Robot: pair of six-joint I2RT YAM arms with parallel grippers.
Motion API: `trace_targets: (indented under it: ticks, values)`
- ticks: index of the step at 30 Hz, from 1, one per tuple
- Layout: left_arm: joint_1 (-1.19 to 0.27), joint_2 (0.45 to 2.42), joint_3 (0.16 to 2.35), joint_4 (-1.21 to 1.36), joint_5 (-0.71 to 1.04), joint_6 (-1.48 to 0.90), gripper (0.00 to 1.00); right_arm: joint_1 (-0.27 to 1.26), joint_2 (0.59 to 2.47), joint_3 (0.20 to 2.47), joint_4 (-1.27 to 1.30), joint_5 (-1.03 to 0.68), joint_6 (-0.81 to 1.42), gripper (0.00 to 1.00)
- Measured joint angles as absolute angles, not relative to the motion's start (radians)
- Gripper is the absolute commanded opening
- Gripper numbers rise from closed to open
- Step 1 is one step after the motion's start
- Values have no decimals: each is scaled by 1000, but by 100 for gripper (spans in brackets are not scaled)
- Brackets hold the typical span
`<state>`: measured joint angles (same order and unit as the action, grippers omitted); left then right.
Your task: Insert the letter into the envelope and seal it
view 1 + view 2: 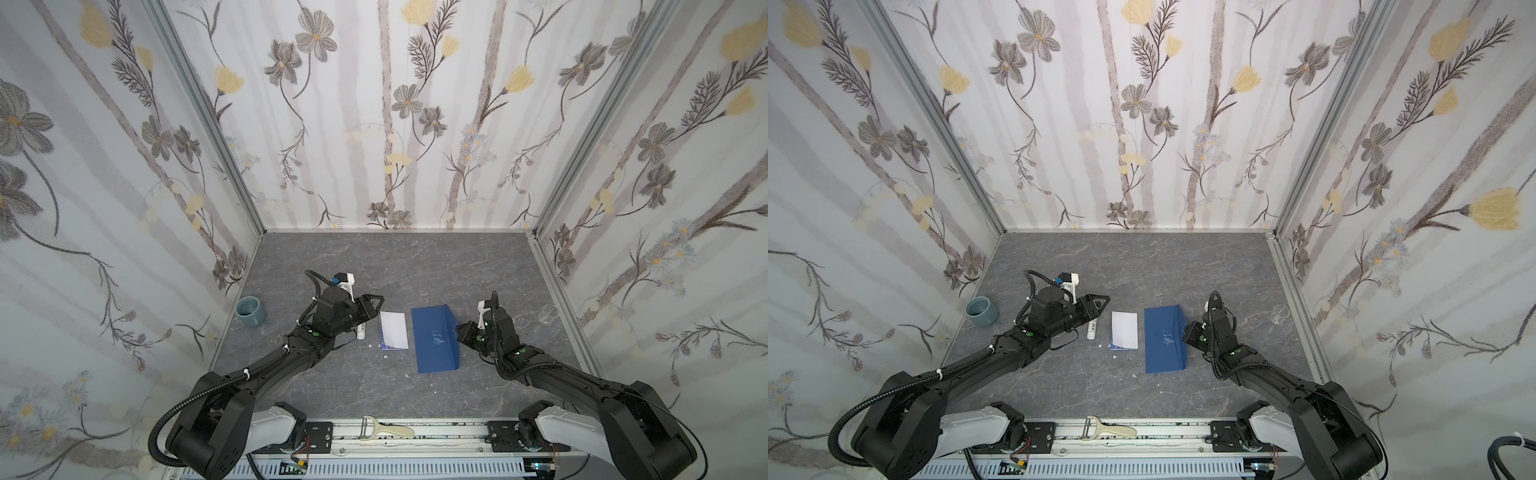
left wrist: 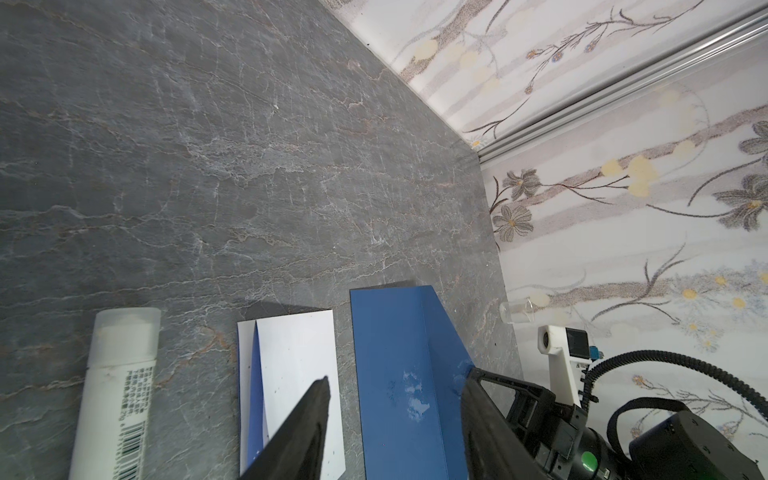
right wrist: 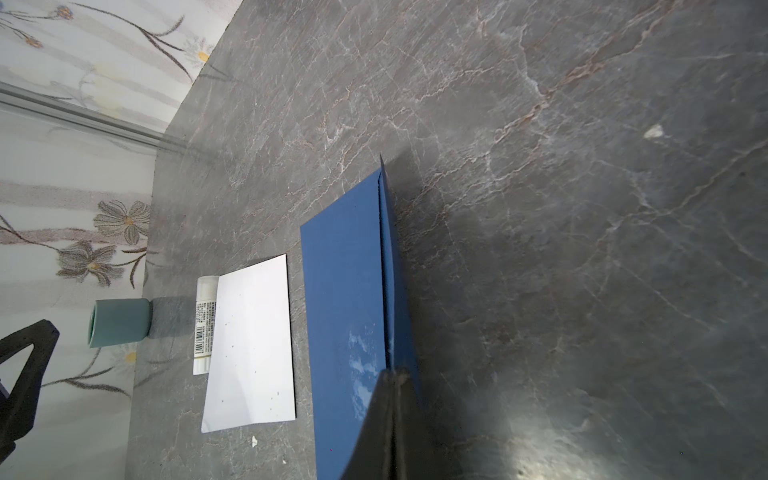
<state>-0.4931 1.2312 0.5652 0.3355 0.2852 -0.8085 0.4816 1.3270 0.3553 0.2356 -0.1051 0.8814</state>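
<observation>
Folded letter [image 1: 394,330] lies flat just beside the envelope [image 1: 434,338]; we judge it thin, light, floppy (pinch a free edge). Our left gripper [image 1: 376,311] half spread, empty; right gripper [image 1: 459,331] clamped on the envelope's raised flap.

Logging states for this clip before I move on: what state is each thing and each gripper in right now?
letter: folded, lying flat, outside the envelope.
envelope: lying flat, flap lifted, unsealed.
glue stick: capped, lying on its side.
teal cup: upright.
clear glass: upright.
left gripper: open, empty, by the letter's edge.
right gripper: shut on the envelope's flap.
</observation>
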Motion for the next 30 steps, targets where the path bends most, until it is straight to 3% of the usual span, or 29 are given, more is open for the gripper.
trace_targets:
  ticks: [14,20,26,30]
  values:
    - [-493,1232,562,339,285,-808,52,533,1390,373,277,-78,910,0]
    - [-493,1229,559,339,285,-808,52,543,1385,359,279,-70,925,14]
    - [-493,1230,559,339,285,-808,53,550,1378,351,281,-68,934,37]
    - [-493,1236,559,339,289,-795,55,551,1359,352,275,-57,934,46]
